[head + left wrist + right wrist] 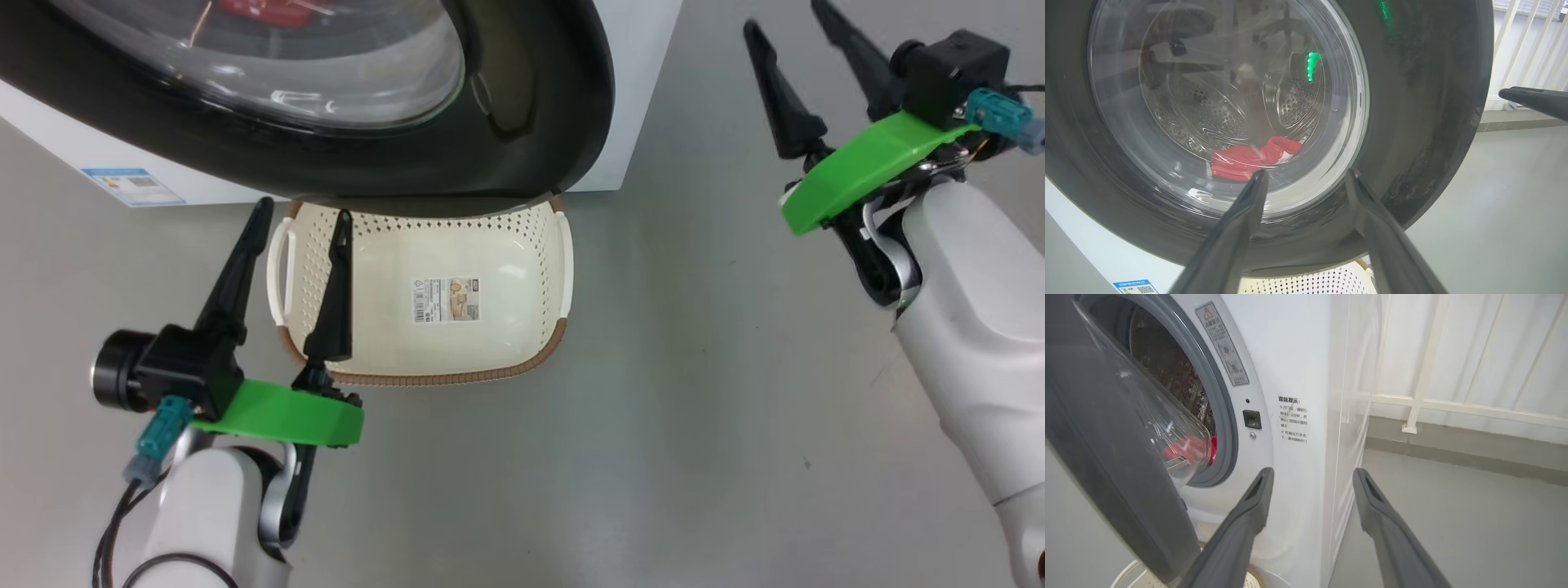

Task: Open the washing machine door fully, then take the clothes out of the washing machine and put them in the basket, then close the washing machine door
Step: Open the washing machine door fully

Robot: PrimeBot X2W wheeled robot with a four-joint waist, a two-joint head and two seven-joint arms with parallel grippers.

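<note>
The washing machine door (531,122) stands partly swung out from the white washing machine (645,82), its glossy black rim hanging over the far end of the cream perforated basket (457,377), which sits on the grey floor (694,367) just in front of the machine with a paper label (446,300) on its bottom. The red clothes (1241,161) lie low in the steel drum, seen through the bulging door glass and, in the right wrist view, through the gap beside the grey gasket (1224,428). The left gripper (304,209) has its fingers spread wide and holds nothing, with its tips over the basket's left handle end and pointing at the door. The right gripper (784,15) is also spread wide and empty, well off to the right of the machine's corner, clear of the open edge of the door.
</note>
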